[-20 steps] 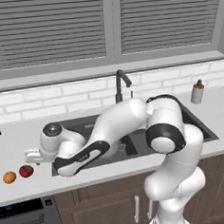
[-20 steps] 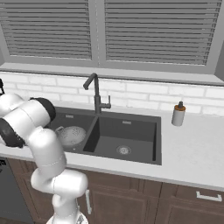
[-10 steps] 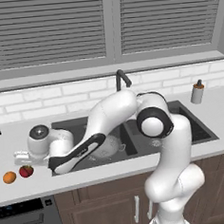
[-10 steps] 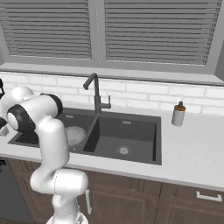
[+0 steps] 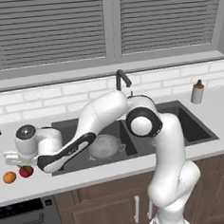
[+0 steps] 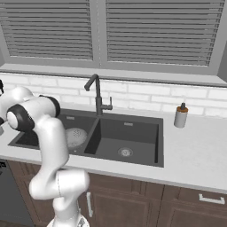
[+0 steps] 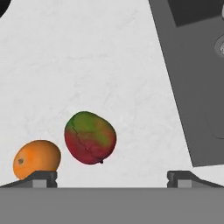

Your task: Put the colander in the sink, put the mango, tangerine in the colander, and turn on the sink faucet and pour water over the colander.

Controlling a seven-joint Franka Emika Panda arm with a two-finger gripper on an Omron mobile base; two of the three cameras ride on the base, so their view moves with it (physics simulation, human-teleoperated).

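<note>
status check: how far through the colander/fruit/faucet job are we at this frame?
Done: the silvery perforated metal colander sits in the left basin of the dark charcoal double sink. In hand: the open gripper hangs over the dark red and green mango on the white counter, beside the plain orange tangerine; nothing gripped. Left: both fruits into the colander, then the dark gooseneck faucet, no water showing.

In the left base view, the arm's hand is covering the top of the mango (image 5: 26, 171). The arm is also hiding the sink faucet's (image 5: 122, 79) base and the sink's (image 5: 196, 126) middle. In the hand view, the sink is running off the edge at 3 o'clock.
</note>
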